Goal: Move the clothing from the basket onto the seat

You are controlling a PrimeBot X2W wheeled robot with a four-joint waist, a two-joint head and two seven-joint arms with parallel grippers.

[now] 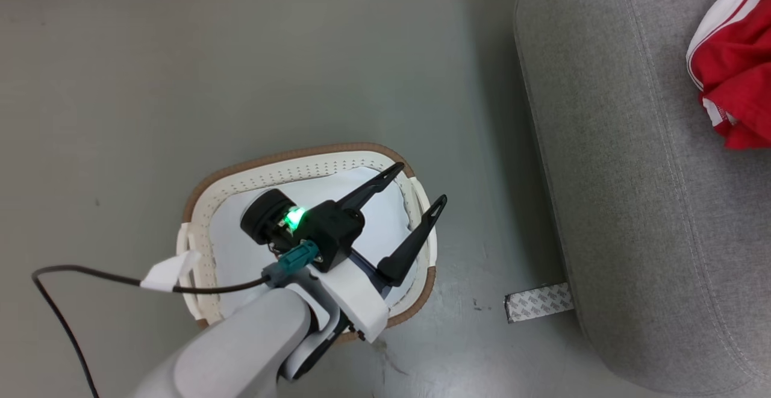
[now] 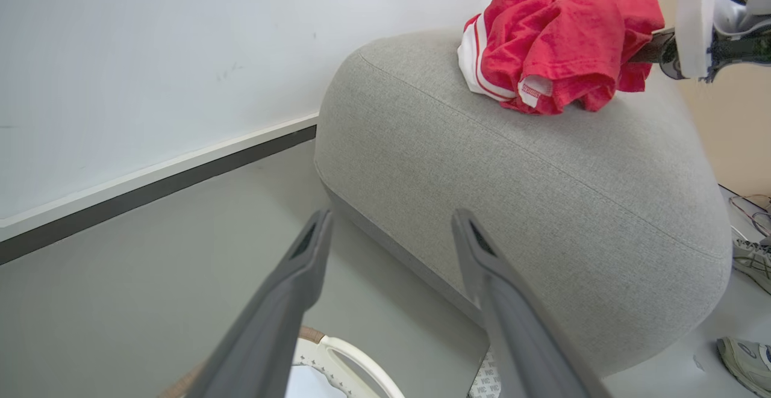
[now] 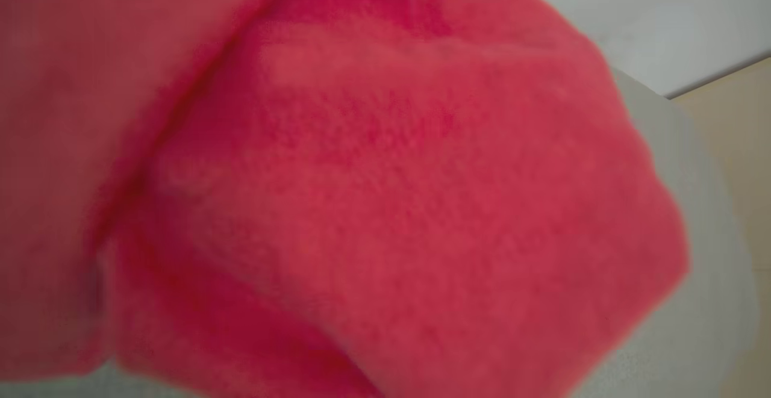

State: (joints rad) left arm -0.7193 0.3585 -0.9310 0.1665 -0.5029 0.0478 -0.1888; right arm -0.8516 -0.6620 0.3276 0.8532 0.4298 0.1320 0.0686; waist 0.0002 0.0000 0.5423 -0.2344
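Tape strip point(image 1: 538, 301) lies on floor point(image 1: 181, 85) between basket point(image 1: 289, 166) and seat point(image 1: 602, 175)

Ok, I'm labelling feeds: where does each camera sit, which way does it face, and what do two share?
Head view: from the head, down at the basket, seat at right; left arm, jaws open.
Left wrist view: from that wrist toward the seat and clothing; own fingers, right arm top right.
Right wrist view: close against the clothing, blurred red.
Shared: first two show clothing on the seat.

Soft, even light; the clothing point(image 3: 361, 205) is blurred up close, wrist-view edges bend.
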